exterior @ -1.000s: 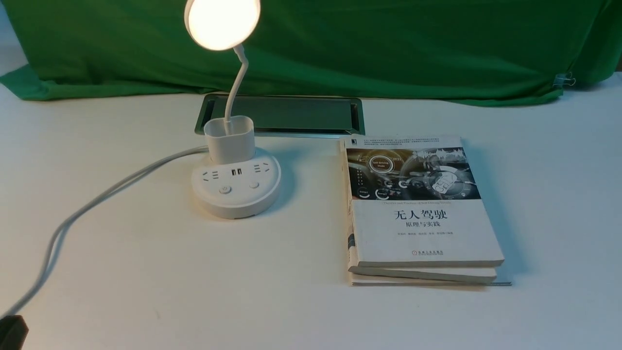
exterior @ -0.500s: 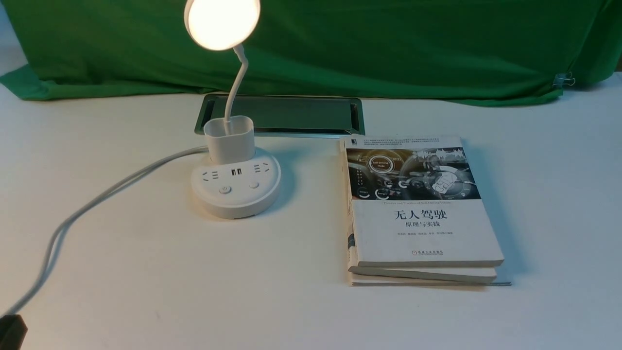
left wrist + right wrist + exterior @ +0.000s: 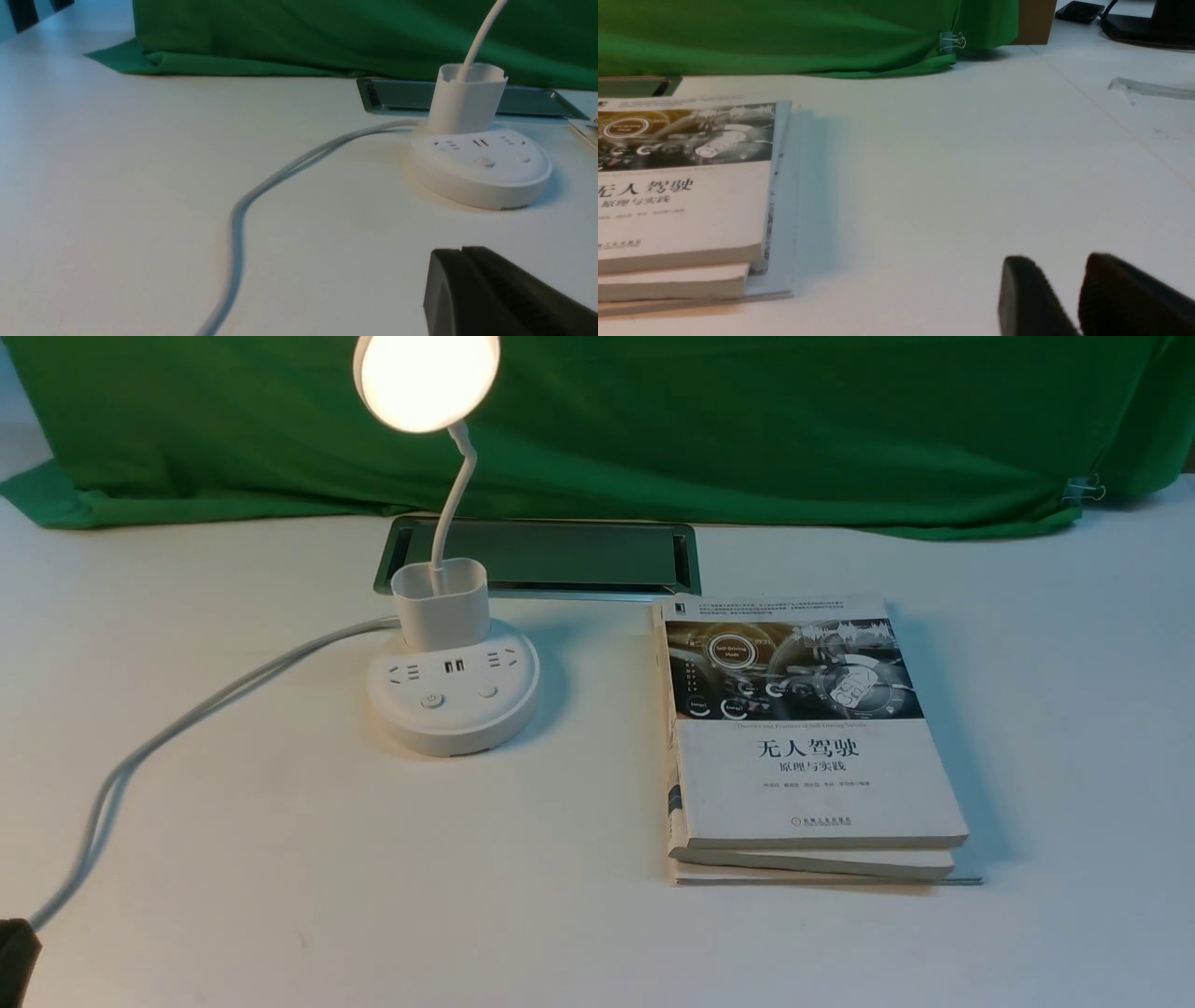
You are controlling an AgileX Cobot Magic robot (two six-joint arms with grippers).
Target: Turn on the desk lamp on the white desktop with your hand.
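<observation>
The desk lamp (image 3: 454, 686) stands on the counter (image 3: 280, 859) just in front of the metal-framed cable hatch (image 3: 551, 556), with a stack of books (image 3: 808, 747) beside it on the hatch's right-hand end. Its disc head is glowing, so I judge the switching itself already done.

The left gripper (image 3: 465, 254) is the nearer one. It sits low over the counter, well short of the lamp's base, on the side away from the hatch and out toward where the grey cable (image 3: 261, 191) runs. Its jaws are pressed together with only a thin seam between them, holding nothing. The two buttons (image 3: 485, 162) face it across bare counter, so any further press would be a straight reach toward the hatch.

The right gripper (image 3: 1080, 280) rests beyond the books from the lamp, jaws slightly parted and empty.
</observation>
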